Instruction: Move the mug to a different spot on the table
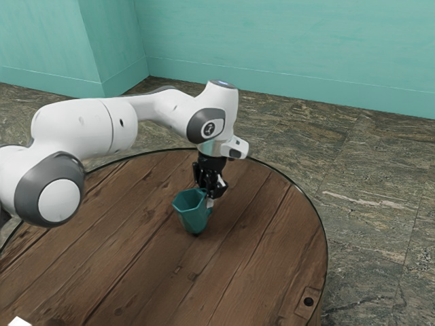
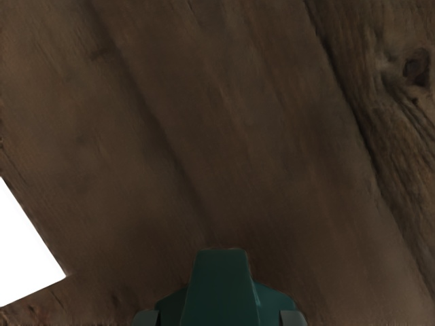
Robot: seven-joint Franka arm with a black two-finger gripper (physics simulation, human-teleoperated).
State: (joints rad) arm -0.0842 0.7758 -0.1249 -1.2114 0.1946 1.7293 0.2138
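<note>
A dark teal mug (image 1: 191, 211) sits near the middle of the round wooden table (image 1: 258, 265), tilted, with its opening turned toward the exterior view's left. Its base is at or just above the wood. My black gripper (image 1: 210, 189) comes straight down on the mug's right side and is shut on the mug there. In the wrist view the mug's teal part (image 2: 219, 285) sticks out just under my hand, between two grey fingertips (image 2: 145, 318), with bare planks beyond it.
The table's rim (image 1: 322, 234) curves round on the exterior view's right, with a small dark hole (image 1: 309, 301) near it. A white object (image 1: 13, 320) lies at the table's lower left corner, and a white patch (image 2: 20, 251) shows in the wrist view. Stone floor surrounds the table.
</note>
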